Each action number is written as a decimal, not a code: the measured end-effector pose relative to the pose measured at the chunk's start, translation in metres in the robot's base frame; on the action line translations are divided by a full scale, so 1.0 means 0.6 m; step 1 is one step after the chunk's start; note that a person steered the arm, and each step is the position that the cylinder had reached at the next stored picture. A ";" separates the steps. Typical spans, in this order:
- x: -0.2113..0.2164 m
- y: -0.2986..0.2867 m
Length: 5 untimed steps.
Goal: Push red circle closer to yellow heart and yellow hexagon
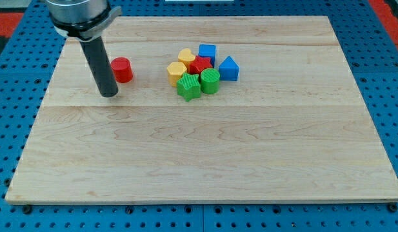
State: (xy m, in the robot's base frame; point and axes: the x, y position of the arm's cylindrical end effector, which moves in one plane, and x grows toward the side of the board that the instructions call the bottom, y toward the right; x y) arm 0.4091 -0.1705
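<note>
- Here, my tip point(109, 94) rests on the wooden board point(199, 167), bare rod with nothing clamped, just beside the red circle point(122, 69) at about its seven o'clock.
- The red circle stands alone, well apart from the cluster at its three o'clock.
- In that cluster the yellow hexagon point(176, 71) faces the circle, with the yellow heart point(186, 56) at its one o'clock; a red block point(200, 65), green star point(189, 87), green block point(209, 81) and two blue blocks point(207, 52) point(228, 69) crowd around.
- I judge I should shift to the circle's nine o'clock, so a push drives it toward the yellows.
</note>
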 end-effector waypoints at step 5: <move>-0.145 0.011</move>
